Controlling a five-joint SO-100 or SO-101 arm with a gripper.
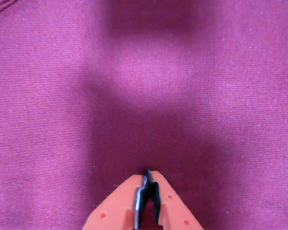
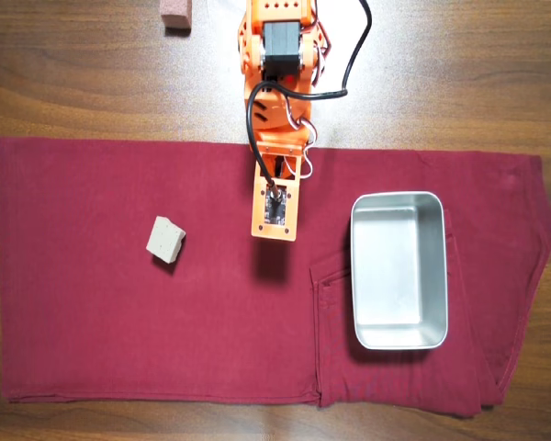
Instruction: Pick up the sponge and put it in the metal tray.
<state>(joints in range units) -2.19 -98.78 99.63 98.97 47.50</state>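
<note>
Seen from overhead, a dark red cloth covers most of a wooden bench; an orange robot arm reaches down from the top edge toward the middle of the cloth, with black cable looping over it; the claw itself cannot be made out from above, hidden under the arm's end. In the wrist view the claw enters from the bottom edge, its two orange fingers pressed together with dark inner faces meeting, gripping nothing; below it lies only the magenta-red fabric with soft shadows. The sponge, a small beige-grey block, sits on the cloth to the left of the arm in the overhead view, well apart from it, turned at a slight angle. The metal tray, shiny and rectangular with rounded corners, rests on the cloth to the right of the arm's end, holding nothing visible. A pinkish-brown block sits on bare wood at the top edge, left of the arm's base.
</note>
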